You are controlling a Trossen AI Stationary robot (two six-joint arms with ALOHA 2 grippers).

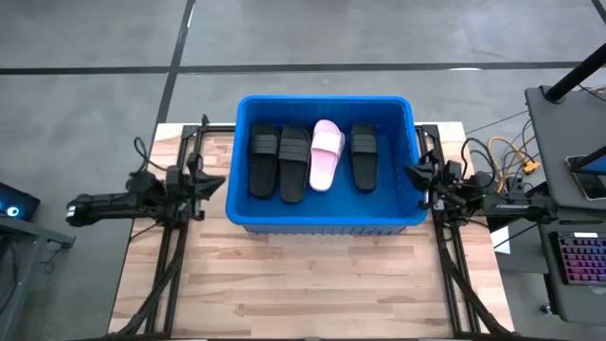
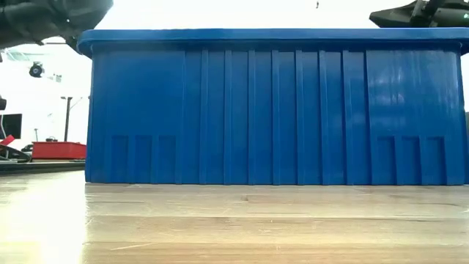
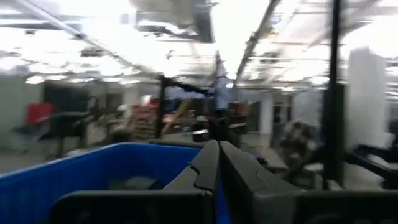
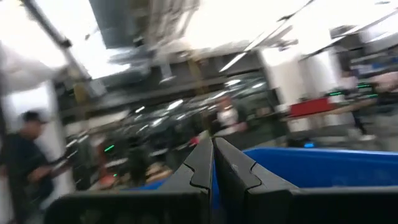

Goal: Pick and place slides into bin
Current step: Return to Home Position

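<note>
High view: slides [image 1: 294, 163] (four) inside bin [image 1: 322, 220]

Blue bin [image 1: 325, 224] centred at upper edge of wooden tabletop [image 1: 312, 284]. Four slides flat inside, in one row from left: black slide [image 1: 263, 161], second black slide [image 1: 294, 163], pink slide [image 1: 327, 153], third black slide [image 1: 364, 155]. Left gripper [image 1: 216, 182] just outside bin's left wall; right gripper's fingers over right wall.
</note>
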